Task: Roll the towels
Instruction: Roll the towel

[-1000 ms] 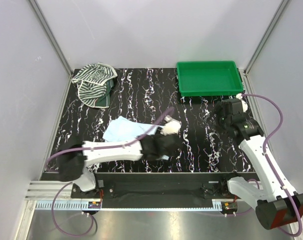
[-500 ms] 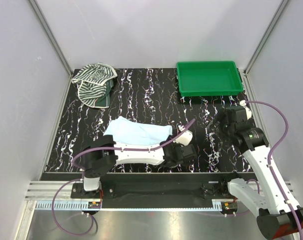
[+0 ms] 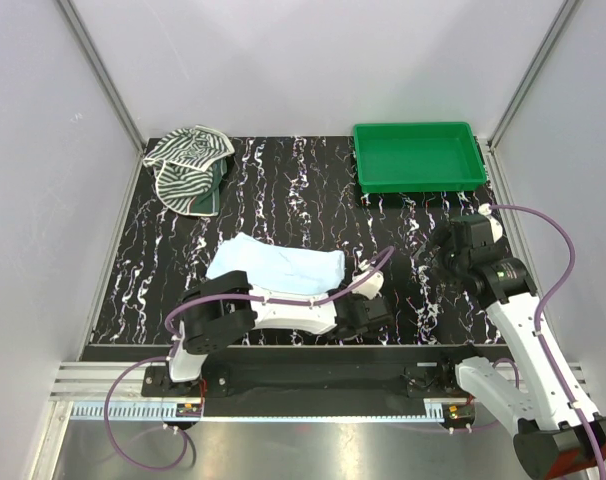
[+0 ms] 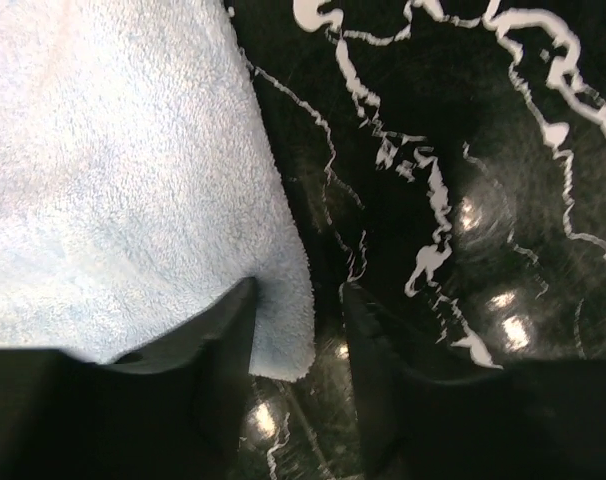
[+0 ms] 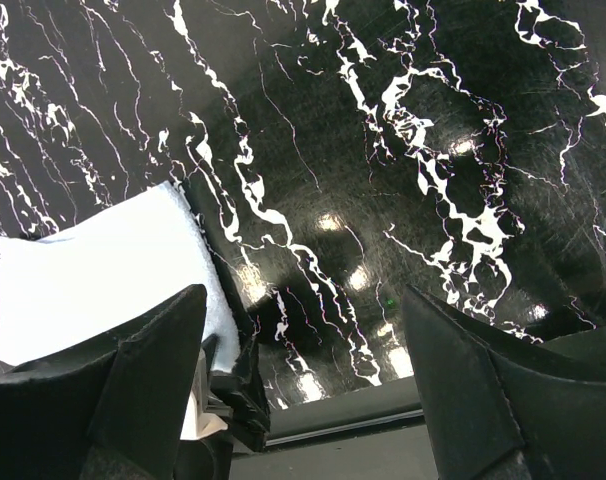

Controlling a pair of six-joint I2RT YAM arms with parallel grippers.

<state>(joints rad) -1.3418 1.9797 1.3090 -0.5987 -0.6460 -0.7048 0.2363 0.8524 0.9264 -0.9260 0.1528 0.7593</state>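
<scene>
Top external, one blue towel (image 3: 273,265), one striped towel (image 3: 188,165), one tray (image 3: 418,158)

Pale grey walls (image 3: 313,60) around a glossy black white-veined tabletop (image 3: 283,190), perhaps lamp-lit overhead.

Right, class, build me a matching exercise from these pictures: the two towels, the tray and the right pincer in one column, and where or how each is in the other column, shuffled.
Column one:
1. pale blue towel
2. striped towel
3. green tray
4. right pincer

Column two:
A. far right corner of the table
B. open, over the right side
C. near middle, spread out
D. far left corner, crumpled

Pairs: 1-C; 2-D; 3-A; 4-B
</scene>
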